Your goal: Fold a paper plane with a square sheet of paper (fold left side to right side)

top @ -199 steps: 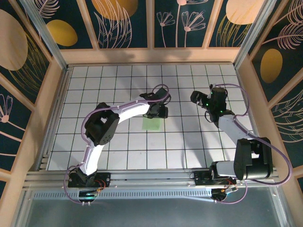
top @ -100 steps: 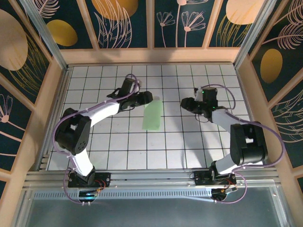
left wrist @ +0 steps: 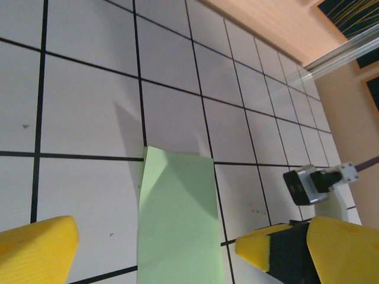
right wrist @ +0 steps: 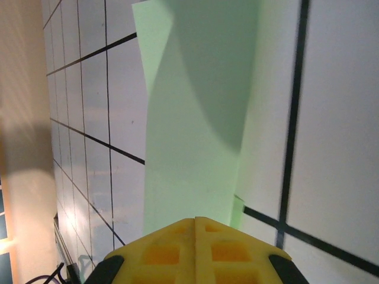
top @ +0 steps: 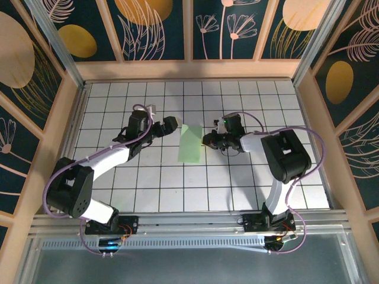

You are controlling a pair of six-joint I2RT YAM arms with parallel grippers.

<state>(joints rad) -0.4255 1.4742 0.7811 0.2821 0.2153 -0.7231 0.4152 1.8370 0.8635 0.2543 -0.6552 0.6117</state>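
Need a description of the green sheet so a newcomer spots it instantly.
On the white grid-tiled table, look near the middle, between the left tool and the right tool. There lies the pale-green paper, a narrow strip; it is the only coloured, plain patch among the black-lined white tiles.

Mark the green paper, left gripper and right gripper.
green paper (top: 191,144), top view, sheet's middle.
left gripper (left wrist: 155,236), left wrist view, between open fingertips.
right gripper (right wrist: 195,223), right wrist view, shut fingertips' seam.

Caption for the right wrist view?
Shut right gripper at the edge of the folded pale-green paper on the grid table.
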